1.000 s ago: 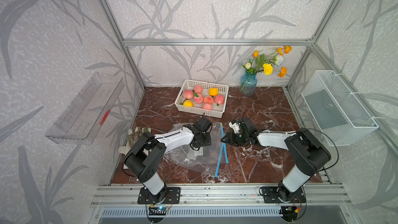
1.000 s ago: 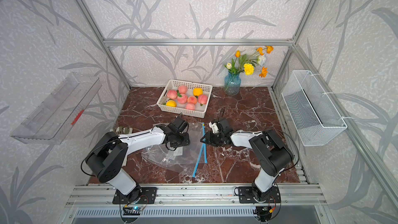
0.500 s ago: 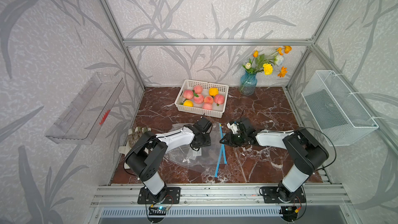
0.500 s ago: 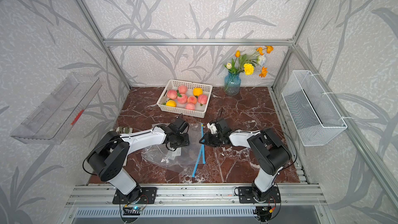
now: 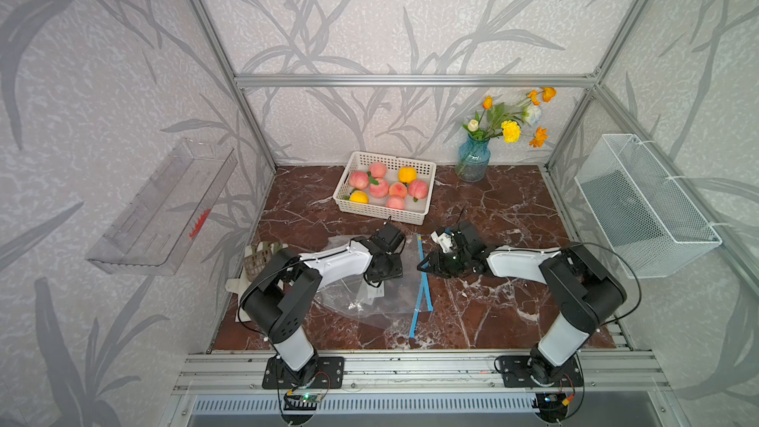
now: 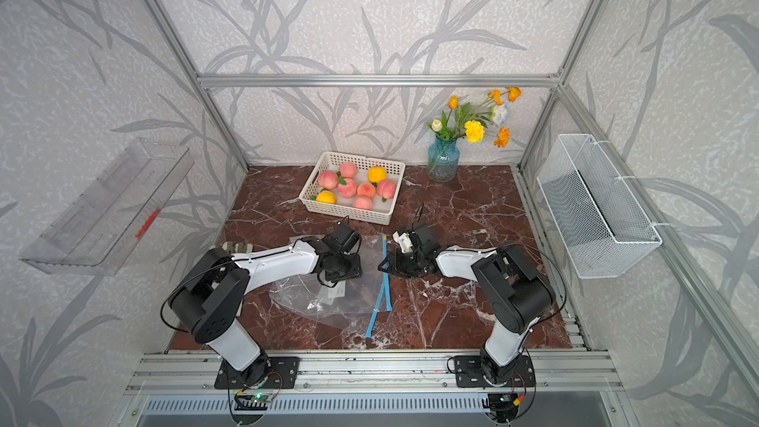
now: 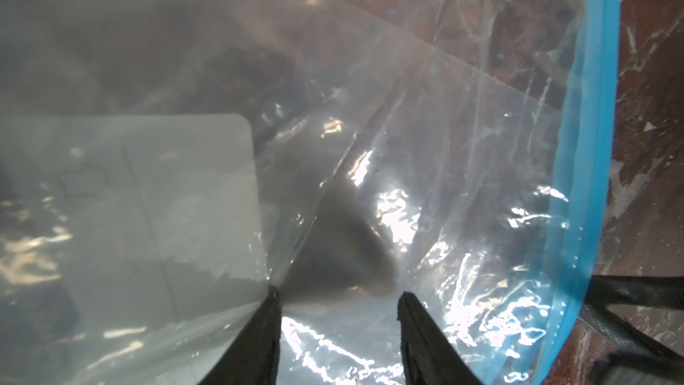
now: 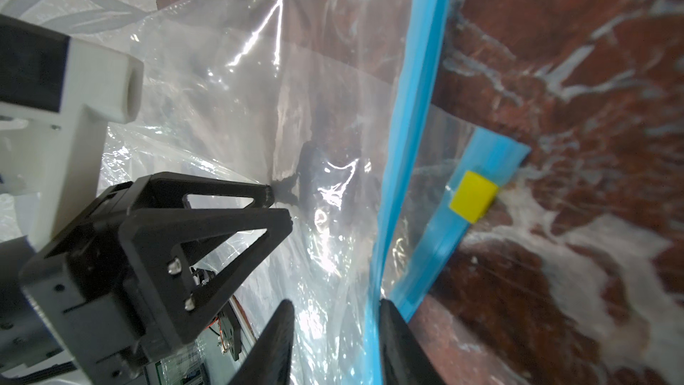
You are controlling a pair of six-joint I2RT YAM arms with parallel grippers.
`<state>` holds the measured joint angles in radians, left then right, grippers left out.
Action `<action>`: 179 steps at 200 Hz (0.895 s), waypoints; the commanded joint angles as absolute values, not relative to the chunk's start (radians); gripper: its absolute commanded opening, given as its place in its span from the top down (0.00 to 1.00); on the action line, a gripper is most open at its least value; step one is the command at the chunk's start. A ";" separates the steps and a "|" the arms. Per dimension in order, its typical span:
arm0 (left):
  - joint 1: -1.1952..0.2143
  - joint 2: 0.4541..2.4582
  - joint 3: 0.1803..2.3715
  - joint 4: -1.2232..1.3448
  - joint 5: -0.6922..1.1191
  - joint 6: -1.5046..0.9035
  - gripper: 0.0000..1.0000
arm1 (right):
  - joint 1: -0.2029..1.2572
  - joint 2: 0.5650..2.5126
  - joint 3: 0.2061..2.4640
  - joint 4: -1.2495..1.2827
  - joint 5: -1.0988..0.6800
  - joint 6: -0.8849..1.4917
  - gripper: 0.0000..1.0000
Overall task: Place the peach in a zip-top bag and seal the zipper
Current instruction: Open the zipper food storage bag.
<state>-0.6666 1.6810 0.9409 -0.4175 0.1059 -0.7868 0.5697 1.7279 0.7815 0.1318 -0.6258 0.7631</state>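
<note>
Zip-top bag [image 5: 361, 301]: right claw [image 5: 422, 269] slightly nearer

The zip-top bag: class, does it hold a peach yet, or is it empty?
No peach inside. The clear bag lies flat on the table, marble showing through; the peaches sit in the white basket.

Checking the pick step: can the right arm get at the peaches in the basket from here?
Probably yes. The basket lies open-topped just beyond the right claw, with bare table between. But the claw straddles the zipper, so it must leave that first.
</note>
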 commanded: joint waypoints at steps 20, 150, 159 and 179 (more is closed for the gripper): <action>-0.666 1.725 0.940 -0.458 0.103 -0.765 0.51 | 0.575 1.770 0.835 0.169 -0.638 0.773 0.61; -0.666 1.734 0.945 -0.487 0.072 -0.733 0.51 | 0.574 1.741 0.924 -0.045 -0.530 0.722 0.61; -0.666 1.735 0.946 -0.487 0.072 -0.733 0.51 | 0.574 1.732 0.917 -0.038 -0.549 0.726 0.61; -0.667 1.736 0.947 -0.484 0.072 -0.732 0.51 | 0.572 1.717 0.897 0.006 -0.601 0.740 0.62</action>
<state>-0.6666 1.6909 0.9497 -0.4194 0.0933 -0.7509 0.5697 1.7657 0.9131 -0.0013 -0.5411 0.7425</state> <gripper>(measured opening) 0.487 0.382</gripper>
